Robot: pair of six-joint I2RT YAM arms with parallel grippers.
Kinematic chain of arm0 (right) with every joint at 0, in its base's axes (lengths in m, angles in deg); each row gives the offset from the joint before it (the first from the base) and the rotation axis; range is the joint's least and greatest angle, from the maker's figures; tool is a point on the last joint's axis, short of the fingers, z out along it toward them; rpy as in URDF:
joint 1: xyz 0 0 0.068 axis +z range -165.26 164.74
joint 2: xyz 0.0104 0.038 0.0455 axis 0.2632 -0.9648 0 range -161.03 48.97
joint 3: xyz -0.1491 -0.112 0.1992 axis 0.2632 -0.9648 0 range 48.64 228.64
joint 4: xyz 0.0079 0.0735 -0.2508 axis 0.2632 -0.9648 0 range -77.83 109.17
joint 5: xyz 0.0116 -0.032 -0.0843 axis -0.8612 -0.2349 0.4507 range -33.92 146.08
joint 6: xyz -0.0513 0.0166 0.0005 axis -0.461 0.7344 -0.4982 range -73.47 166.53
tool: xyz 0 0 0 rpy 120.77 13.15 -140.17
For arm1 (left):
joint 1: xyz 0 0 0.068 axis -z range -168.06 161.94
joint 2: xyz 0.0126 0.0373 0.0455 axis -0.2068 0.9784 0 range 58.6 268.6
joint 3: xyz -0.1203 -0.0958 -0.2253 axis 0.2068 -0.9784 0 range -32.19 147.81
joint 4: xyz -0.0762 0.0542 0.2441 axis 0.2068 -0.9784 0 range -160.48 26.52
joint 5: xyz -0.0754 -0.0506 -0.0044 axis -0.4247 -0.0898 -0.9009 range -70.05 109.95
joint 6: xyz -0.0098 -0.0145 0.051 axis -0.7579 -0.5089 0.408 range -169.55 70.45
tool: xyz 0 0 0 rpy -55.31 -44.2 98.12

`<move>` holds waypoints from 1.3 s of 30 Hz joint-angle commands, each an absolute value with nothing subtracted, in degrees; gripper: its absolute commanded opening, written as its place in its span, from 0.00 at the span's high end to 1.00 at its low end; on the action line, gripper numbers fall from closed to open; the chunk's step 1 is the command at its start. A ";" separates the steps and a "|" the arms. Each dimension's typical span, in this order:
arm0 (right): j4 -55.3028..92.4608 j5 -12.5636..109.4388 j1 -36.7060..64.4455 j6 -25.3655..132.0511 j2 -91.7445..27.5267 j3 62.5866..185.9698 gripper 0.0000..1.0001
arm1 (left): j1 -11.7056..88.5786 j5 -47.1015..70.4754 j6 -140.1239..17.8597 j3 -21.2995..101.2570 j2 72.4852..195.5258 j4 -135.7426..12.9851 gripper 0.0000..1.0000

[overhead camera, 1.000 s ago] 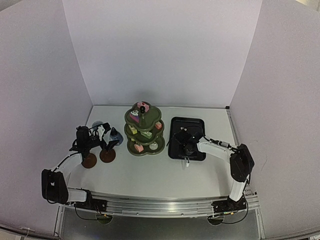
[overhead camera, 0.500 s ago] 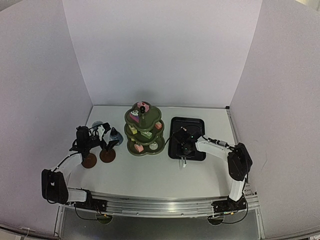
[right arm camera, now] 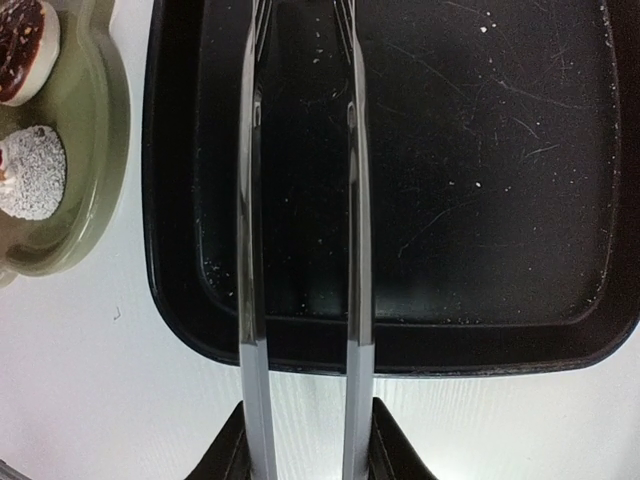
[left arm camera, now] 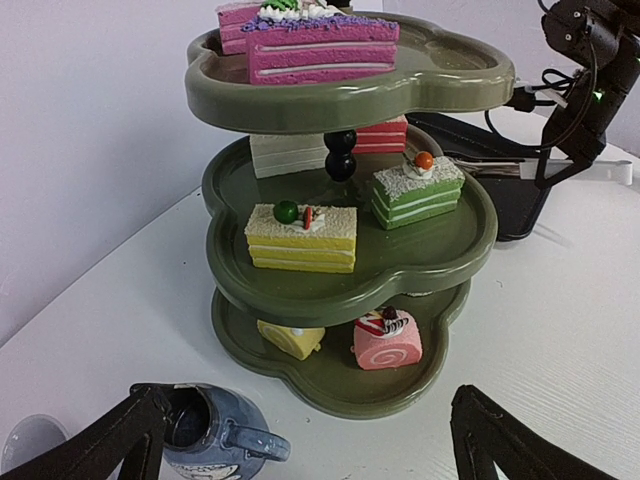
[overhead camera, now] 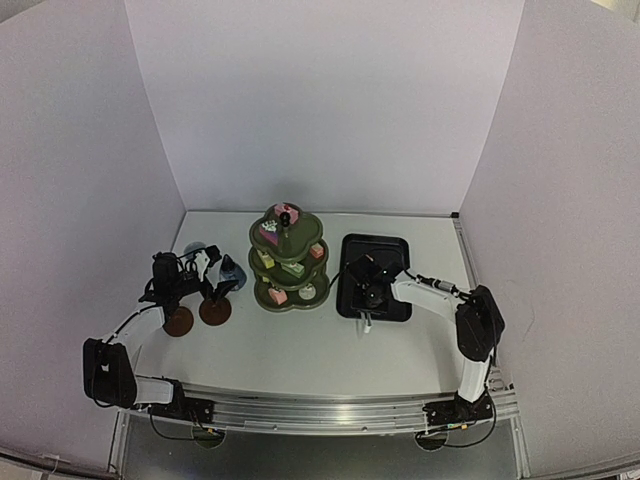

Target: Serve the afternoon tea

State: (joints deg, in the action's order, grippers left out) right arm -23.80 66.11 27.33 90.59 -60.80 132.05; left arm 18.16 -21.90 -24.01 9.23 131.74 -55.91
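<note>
The olive-green three-tier stand [overhead camera: 288,258] holds several small cakes; in the left wrist view [left arm camera: 440,250] it fills the frame. My left gripper [overhead camera: 216,276] is open beside it, with the small blue jug [left arm camera: 205,440] standing just inside its left finger [left arm camera: 110,445]. The pale cup [overhead camera: 194,250] stands behind it. Two brown coasters [overhead camera: 179,321] [overhead camera: 215,311] lie bare in front. My right gripper [overhead camera: 370,293] is shut on the thin metal tongs [right arm camera: 248,250], whose two arms reach out over the black tray [right arm camera: 480,150].
The black tray [overhead camera: 385,250] lies right of the stand and holds nothing. Two donuts [right arm camera: 30,170] sit on the stand's bottom tier near the tray's left rim. White walls close the table on three sides.
My right gripper with the tongs has shifted slightly left and back over the tray's front edge. The left arm has not moved.
</note>
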 commanded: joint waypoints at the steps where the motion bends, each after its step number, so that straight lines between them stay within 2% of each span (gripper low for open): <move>1: -23.29 67.72 26.04 91.91 -63.04 136.12 0.69 | 18.42 -21.80 -23.71 9.12 131.11 -54.14 0.01; 12: -23.25 68.54 22.79 92.17 -63.16 134.82 0.71 | 18.37 -21.54 -23.61 8.60 130.58 -54.48 0.01; 14: -23.28 68.10 22.45 90.94 -63.29 135.14 0.76 | 18.37 -21.54 -23.62 8.57 130.64 -54.43 0.01; 17: -23.26 67.52 22.27 89.39 -63.11 135.20 0.94 | 18.44 -21.55 -23.66 8.59 130.60 -54.38 0.01; 19: -23.37 67.80 22.19 88.53 -62.19 134.74 1.00 | 18.39 -21.26 -23.67 8.59 130.43 -54.51 0.01; 30: -27.78 75.29 22.09 81.81 -50.26 135.30 1.00 | 18.33 -21.27 -24.35 8.76 130.57 -53.97 0.01; 39: -35.34 74.29 25.23 81.28 -46.95 147.83 1.00 | 18.32 -21.33 -24.50 8.62 130.36 -54.25 0.01</move>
State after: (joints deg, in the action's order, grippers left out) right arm -32.25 73.72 22.38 82.26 -49.82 140.08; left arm 18.16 -21.44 -24.08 9.22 131.74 -55.91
